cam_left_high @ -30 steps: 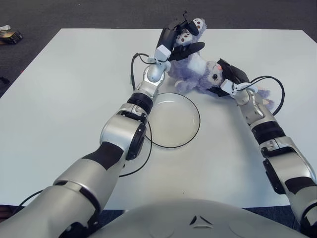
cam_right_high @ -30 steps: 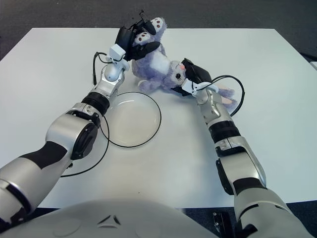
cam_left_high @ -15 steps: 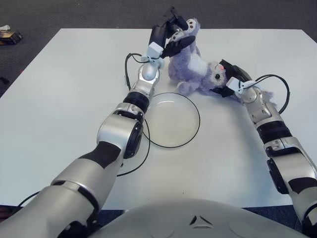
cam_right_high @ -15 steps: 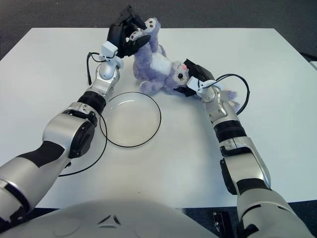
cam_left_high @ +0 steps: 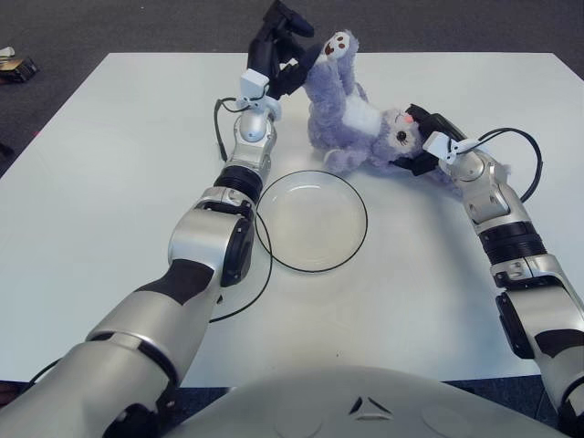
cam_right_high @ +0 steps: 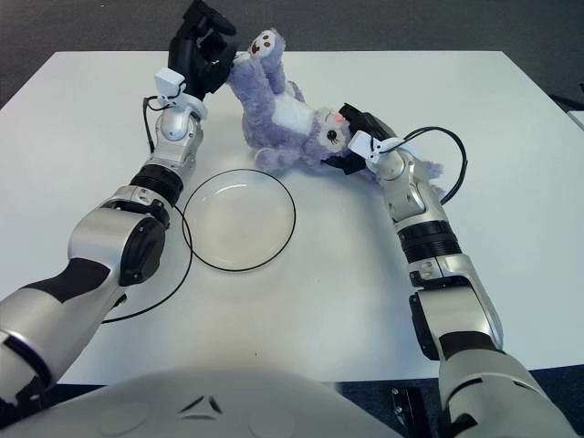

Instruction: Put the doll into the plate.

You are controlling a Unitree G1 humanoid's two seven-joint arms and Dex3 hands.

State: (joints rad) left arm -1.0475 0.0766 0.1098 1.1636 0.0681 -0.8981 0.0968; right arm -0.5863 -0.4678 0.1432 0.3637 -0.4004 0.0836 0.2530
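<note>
Purple plush doll (cam_left_high: 351, 119) lies on the white table (cam_left_high: 109, 201), on its back just beyond the far rim of the clear round plate (cam_left_high: 312, 220), not in it. One of its legs sticks up and away, the pale sole of the foot showing at the top. Its head points toward the robot's right, pink nose up.

Up by that raised foot, the left hand (cam_left_high: 281, 46) hangs just left of it with its dark fingers (cam_right_high: 203, 36) only slightly open; whether a fingertip still touches the leg I cannot tell, but the hand does not look closed on anything. The left arm stretches long across the table, passing the left side of the plate.

On the other side, the right hand (cam_left_high: 429, 146) is tucked in against the doll's head, its black fingers pressed to the plush; they seem to grip it there, though the doll's fur hides the far side of the hold. A black cable (cam_left_high: 525, 164) loops out beside that wrist.
</note>
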